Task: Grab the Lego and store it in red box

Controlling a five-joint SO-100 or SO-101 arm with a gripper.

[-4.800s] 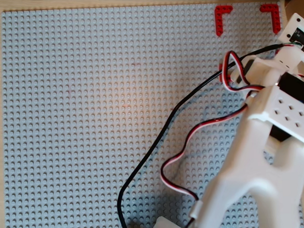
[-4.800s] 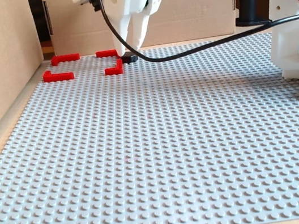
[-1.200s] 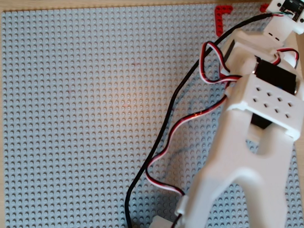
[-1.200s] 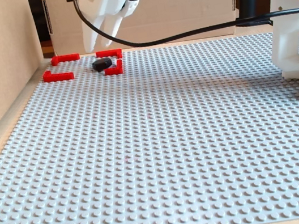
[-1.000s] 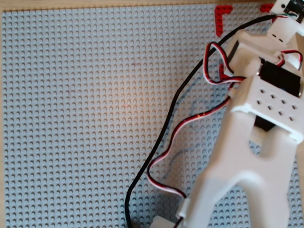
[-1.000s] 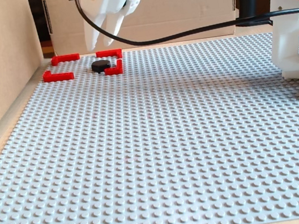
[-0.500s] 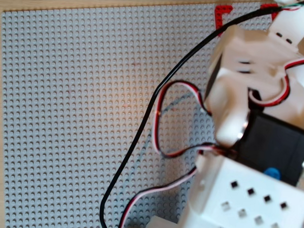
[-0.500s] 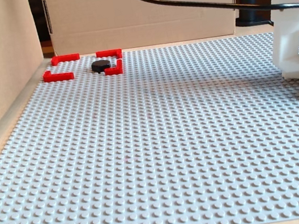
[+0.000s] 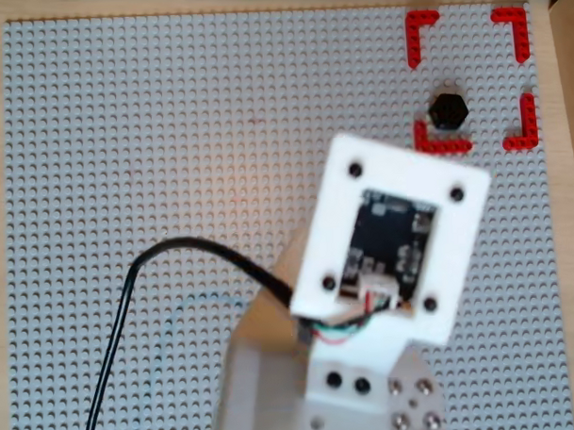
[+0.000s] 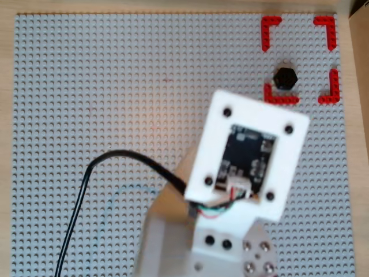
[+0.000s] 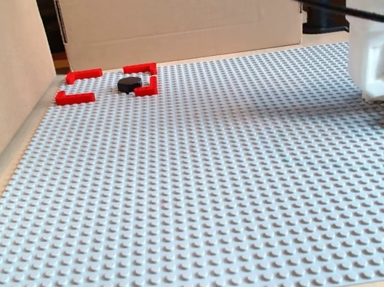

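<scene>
In both overhead views the Lego (image 9: 446,110) lay inside the red box (image 9: 423,26) at upper right, beside its lower-left corner piece, so storing looked done; the gripper was hidden beneath the arm's camera mount (image 9: 393,238), its opening impossible to tell.

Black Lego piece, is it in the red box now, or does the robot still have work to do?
Looks nearly finished. The black Lego piece lies flat on the grey baseplate, inside the red box, close to one corner piece. Nothing holds it: in the fixed view it sits alone. The gripper itself is hidden under the arm's white camera mount. What seems left is just the arm going home.
</scene>
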